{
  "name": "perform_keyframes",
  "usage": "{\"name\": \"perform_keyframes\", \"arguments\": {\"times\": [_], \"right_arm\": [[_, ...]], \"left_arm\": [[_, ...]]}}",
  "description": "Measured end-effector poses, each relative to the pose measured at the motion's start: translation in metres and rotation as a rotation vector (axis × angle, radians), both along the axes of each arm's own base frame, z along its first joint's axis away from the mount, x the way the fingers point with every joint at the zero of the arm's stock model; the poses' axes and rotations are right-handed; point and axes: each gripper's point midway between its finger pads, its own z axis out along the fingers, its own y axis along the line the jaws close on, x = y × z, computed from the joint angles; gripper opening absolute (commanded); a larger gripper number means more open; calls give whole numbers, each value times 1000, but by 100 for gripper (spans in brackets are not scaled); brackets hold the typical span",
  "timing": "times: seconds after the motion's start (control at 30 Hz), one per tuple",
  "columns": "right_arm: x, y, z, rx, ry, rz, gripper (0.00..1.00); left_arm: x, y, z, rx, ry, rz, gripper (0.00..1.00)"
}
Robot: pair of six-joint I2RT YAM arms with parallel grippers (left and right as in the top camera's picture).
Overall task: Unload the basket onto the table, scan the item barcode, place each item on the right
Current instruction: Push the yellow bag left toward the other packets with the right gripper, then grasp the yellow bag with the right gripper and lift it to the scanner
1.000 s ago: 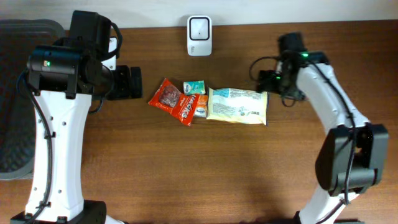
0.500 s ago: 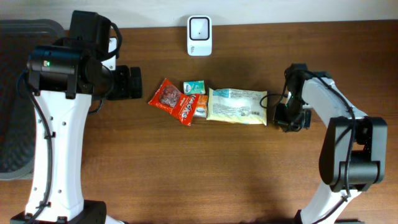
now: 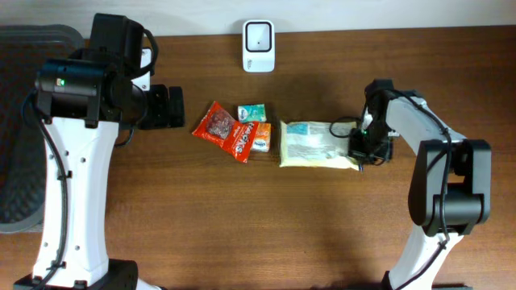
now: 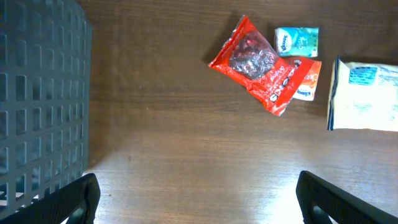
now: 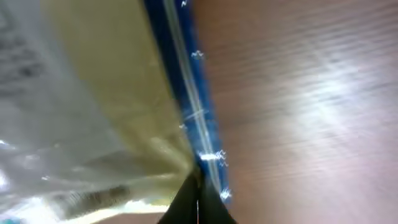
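Right claw pinched on the bag's seam, scanner well apart

My right gripper is clenched on the blue sealed edge of the pale yellow snack bag. The bag sits just right of the orange packet, well short of the white scanner. I judge an edge pinch will let it droop, so I'd lift slowly and square 1 printed face to the scanner. My left gripper hangs released, empty. I can't find the barcode: the print is too small overhead, and the right wrist view is blurred.
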Motion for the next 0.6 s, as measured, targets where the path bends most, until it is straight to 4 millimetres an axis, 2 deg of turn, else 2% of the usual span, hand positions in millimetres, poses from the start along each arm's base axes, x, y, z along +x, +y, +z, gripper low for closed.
{"name": "perform_keyframes", "arguments": {"times": [0.03, 0.07, 0.1, 0.13, 0.17, 0.23, 0.3, 0.33, 0.47, 0.5, 0.6], "right_arm": [[-4, -8, 10, -51, 37, -10, 6], [-2, -11, 21, -69, 51, -14, 13], [3, -11, 40, -65, 52, -10, 24], [9, -7, 48, -33, 35, 20, 60], [15, 7, 55, 59, 6, 81, 71], [16, 35, 60, 205, -20, 185, 72], [21, 69, 61, 258, -66, 298, 75], [25, 88, 59, 232, -90, 346, 77], [25, 135, 52, -10, -146, 464, 79], [25, 142, 51, -63, -166, 476, 79], [42, 166, 57, -254, -323, 472, 84]], "left_arm": [[0, 0, 0, 0, 1, 0, 99], [0, 0, 0, 0, 1, 0, 99], [0, 0, 0, 0, 1, 0, 99], [0, 0, 0, 0, 1, 0, 99], [0, 0, 0, 0, 0, 0, 99], [0, 0, 0, 0, 0, 0, 99], [0, 0, 0, 0, 0, 0, 99], [0, 0, 0, 0, 0, 0, 99], [0, 0, 0, 0, 0, 0, 99], [0, 0, 0, 0, 0, 0, 99], [0, 0, 0, 0, 0, 0, 99]]}}
